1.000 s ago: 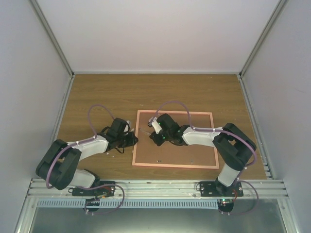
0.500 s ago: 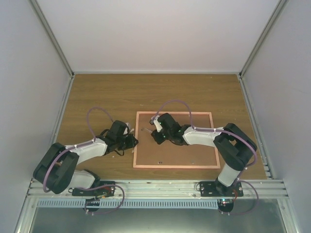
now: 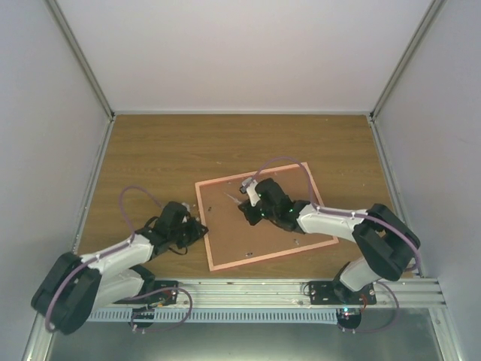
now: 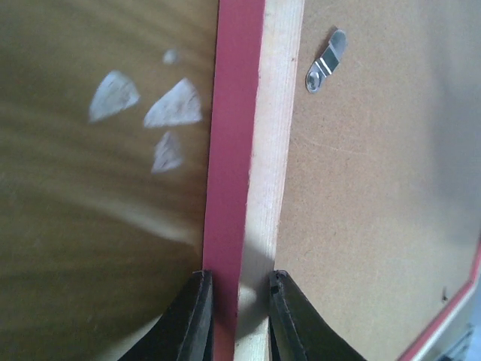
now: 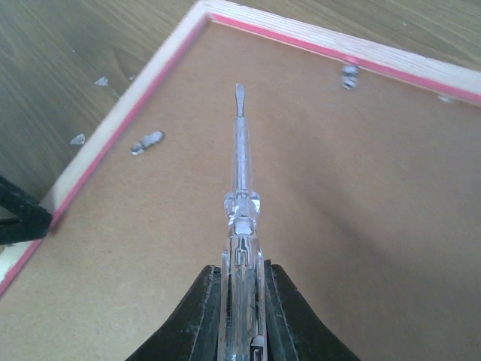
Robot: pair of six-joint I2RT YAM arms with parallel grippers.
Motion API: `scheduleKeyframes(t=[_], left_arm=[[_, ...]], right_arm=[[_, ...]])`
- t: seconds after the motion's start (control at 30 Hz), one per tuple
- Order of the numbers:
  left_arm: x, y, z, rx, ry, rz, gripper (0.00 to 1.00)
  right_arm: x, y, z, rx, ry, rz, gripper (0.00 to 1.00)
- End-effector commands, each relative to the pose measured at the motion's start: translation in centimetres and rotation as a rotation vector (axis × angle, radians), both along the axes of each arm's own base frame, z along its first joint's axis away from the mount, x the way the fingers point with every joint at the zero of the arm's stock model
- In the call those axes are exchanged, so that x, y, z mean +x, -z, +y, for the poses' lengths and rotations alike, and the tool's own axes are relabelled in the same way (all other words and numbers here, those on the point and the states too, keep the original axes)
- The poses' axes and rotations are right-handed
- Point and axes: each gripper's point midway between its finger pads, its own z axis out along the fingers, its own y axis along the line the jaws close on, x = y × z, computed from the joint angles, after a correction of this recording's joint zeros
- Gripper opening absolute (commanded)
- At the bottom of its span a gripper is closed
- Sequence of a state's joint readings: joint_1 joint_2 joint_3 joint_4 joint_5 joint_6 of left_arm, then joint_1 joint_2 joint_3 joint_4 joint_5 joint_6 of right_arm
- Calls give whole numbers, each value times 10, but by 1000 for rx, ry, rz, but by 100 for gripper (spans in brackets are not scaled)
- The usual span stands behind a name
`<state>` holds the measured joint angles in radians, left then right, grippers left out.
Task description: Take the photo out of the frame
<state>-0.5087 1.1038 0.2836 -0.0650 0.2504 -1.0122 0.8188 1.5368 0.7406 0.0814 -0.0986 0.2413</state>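
1. The frame (image 3: 233,239) has swung round on the counter (image 3: 165,150). A second ago it lay square to the near edge; now it is skewed, with its far-right corner turned toward the back and its near-left corner toward the arms. It still lies face down, fibreboard back (image 5: 361,195) uppermost
2. The left arm has pulled back toward its own base and dragged the frame with it. The left pincer (image 4: 239,289) is only narrowly open and clamps the left rail, with one finger on the outer pink edge and the other on the bare wood inside
3. The right arm has followed the turn and has drawn back slightly to the right. The right pincer (image 5: 240,282) is closed tight on the clear handle of a screwdriver (image 5: 240,158), whose blade points toward the far-left corner over the back. I cannot tell whether the tip touches
4. The photo is not visible and is presumably still under the back, so nothing is out yet. The turn looks meant to line the blade up with the metal tabs (image 5: 146,141) just beside the rails. Whether any tab is already released is unclear
5. A few white chips (image 4: 173,105) lie on the counter just outside the left rail
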Motion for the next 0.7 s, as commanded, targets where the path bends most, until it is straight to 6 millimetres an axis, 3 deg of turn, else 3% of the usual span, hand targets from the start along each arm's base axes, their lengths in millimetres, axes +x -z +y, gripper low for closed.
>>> scheduleKeyframes(t=[0.0,0.13,0.23,0.33,0.5,0.67], left_arm=[[-26,17,13,-78,-183,153,14],[-33,12,8,-104,-192,153,17],[-38,11,4,-73,-158,160,26],[-35,6,13,24,-143,139,37],[-3,-31,30,212,-98,-36,63],[47,-60,44,444,26,-159,81]], right_arm=[[7,-12,-8,27,42,-66,1],[7,-13,-16,36,62,-86,1],[7,-14,-20,47,71,-95,0],[6,-14,-24,51,75,-100,1],[1,-18,-27,70,61,-124,1],[-3,-24,-30,91,45,-153,1]])
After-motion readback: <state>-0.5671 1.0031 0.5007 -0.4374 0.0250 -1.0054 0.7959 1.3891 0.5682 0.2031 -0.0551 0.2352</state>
